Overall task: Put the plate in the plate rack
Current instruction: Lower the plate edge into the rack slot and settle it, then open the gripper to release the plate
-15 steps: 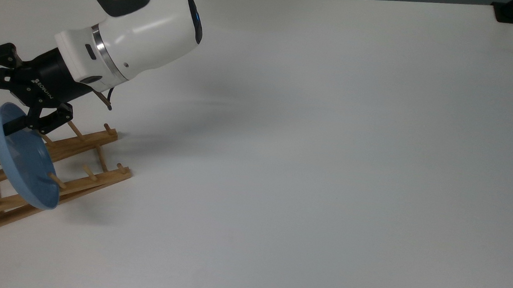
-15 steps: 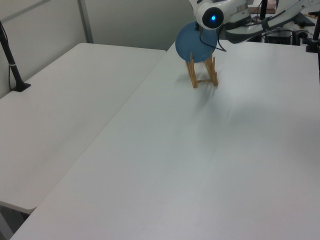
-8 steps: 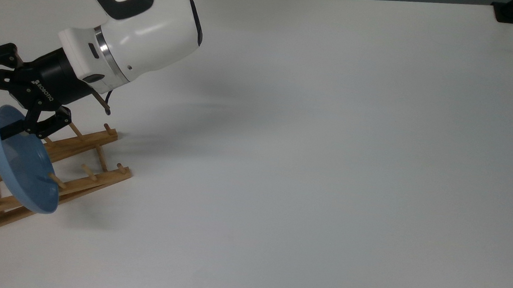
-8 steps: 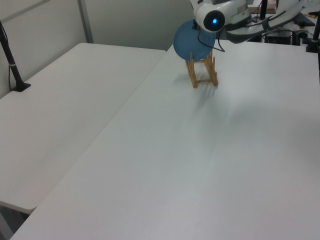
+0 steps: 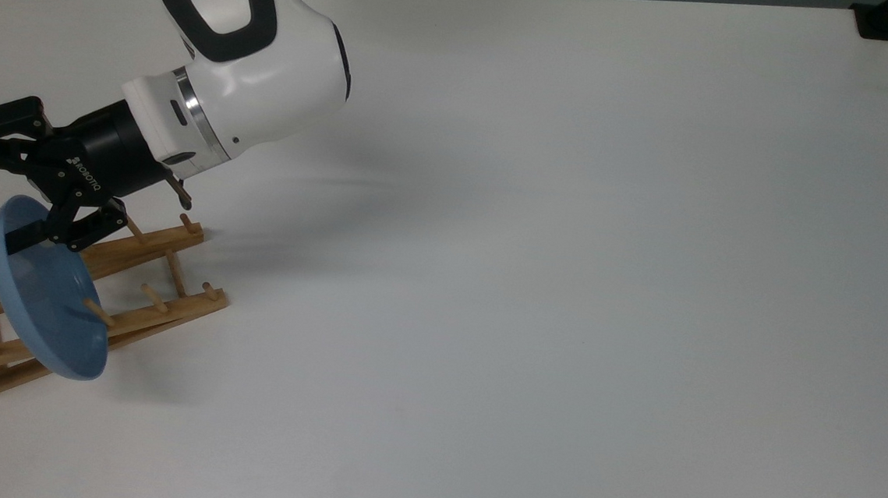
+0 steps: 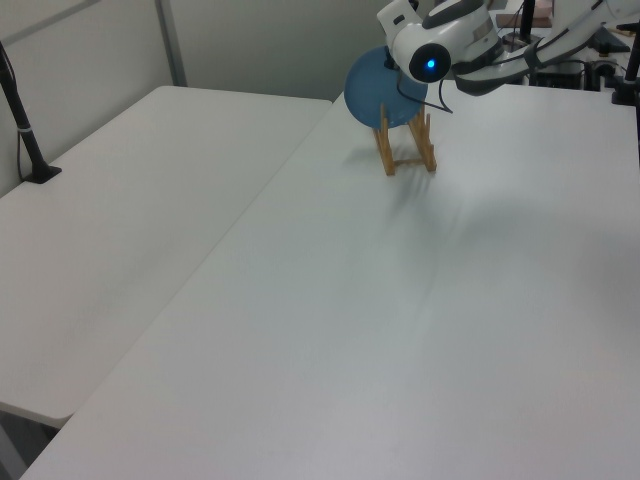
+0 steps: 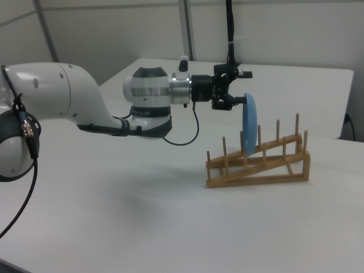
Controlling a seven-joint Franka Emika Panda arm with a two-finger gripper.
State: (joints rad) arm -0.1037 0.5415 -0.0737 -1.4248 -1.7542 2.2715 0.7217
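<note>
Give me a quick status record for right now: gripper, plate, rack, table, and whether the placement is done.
gripper: open at the plate's upper rim
plate: light blue, on edge, standing between the rack's pegs
plate rack: wooden, sloped, near the top view's left edge of the table
table: white
placement: plate is in the rack and released

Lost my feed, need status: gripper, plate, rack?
Gripper open at plate rim. Plate on edge, down between plate rack pegs. Nothing in the way.
</note>
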